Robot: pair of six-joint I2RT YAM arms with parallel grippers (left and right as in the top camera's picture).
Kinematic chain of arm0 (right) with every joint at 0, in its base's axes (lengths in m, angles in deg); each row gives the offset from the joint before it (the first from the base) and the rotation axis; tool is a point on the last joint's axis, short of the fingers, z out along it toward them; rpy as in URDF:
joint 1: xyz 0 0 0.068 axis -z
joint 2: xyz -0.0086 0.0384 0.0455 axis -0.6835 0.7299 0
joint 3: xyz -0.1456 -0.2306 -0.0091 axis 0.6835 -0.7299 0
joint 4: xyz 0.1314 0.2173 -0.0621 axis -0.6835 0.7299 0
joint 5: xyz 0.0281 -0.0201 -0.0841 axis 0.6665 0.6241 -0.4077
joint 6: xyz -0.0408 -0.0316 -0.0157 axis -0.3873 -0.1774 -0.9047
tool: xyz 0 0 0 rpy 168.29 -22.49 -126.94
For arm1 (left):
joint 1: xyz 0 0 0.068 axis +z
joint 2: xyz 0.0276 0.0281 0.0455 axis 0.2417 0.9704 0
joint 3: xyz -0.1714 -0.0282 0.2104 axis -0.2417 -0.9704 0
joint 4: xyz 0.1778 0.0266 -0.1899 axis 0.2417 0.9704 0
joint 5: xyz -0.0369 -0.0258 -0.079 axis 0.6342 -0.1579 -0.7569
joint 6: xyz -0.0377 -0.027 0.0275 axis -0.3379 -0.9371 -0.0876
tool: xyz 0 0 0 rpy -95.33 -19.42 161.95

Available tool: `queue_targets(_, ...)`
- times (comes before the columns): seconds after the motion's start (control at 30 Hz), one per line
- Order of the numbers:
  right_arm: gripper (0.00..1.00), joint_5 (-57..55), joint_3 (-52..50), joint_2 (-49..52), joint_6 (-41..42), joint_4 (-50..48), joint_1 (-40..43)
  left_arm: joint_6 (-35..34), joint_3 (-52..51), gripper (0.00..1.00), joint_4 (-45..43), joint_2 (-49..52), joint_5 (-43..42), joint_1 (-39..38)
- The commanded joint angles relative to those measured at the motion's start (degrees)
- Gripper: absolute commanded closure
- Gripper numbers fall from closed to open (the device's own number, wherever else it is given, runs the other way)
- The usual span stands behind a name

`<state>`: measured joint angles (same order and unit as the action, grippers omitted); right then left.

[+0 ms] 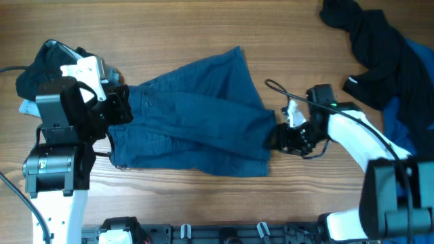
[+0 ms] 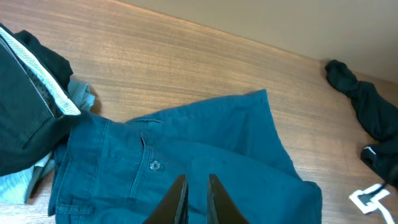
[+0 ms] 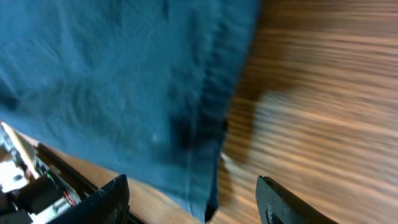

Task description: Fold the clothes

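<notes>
Teal shorts (image 1: 196, 112) lie spread on the wooden tabletop (image 1: 203, 27); left tool (image 2: 198, 180) narrow near the waistband (image 2: 93, 162), right tool (image 3: 191, 185) wide at the hem (image 3: 211, 118).

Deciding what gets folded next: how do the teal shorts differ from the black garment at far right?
The teal shorts lie spread out mid-table; the black garment sits crumpled at the far right edge. The shorts show a button; the black garment shows no clear shape. Both are limp cloth on the wooden table.
</notes>
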<state>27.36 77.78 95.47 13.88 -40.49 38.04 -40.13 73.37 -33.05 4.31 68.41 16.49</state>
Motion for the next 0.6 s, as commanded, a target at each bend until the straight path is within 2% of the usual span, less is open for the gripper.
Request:
queue_targets(0.0, 0.32, 3.5, -0.3, 0.9, -1.7, -0.3, -2.1, 0.8, 0.4, 0.88, 0.0, 0.0, -1.1, 0.4)
queue_targets(0.13, 0.29, 1.3, -2.4, 0.9, 1.0, -2.8, -4.5, 0.8, 0.4, 0.88, -0.2, 0.0, -1.1, 0.4)
queue_targets(0.17, 0.32, 0.9, -3.0, 0.9, 1.6, -3.6, -4.7, 0.8, 0.4, 0.88, -0.2, 0.0, -1.1, 0.4)
queue_targets(0.3, 0.53, 4.6, -3.5, 0.9, 1.1, -5.8, -4.8, 0.8, 0.4, 0.87, -0.2, 0.0, -1.1, 0.4)
queue_targets(0.33, 0.66, 7.3, -3.5, 0.8, -0.2, -6.4, -4.8, 0.8, 0.4, 0.87, -0.2, 0.0, -1.1, 0.4)
queue_targets(0.43, 0.90, 12.8, -3.5, 0.0, -1.6, -7.2, -4.8, 0.8, 0.4, 0.87, -0.2, 0.0, -1.1, 0.4)
queue_targets(0.47, 0.95, 13.5, -3.5, -0.8, -1.7, -7.4, -4.7, 0.8, 0.4, 0.87, -0.2, 0.0, -1.1, 0.4)
queue_targets(0.57, 0.96, 15.2, -3.5, -5.1, -2.1, -8.6, -4.7, 0.8, 0.4, 0.87, -0.2, 0.0, -1.1, 0.4)
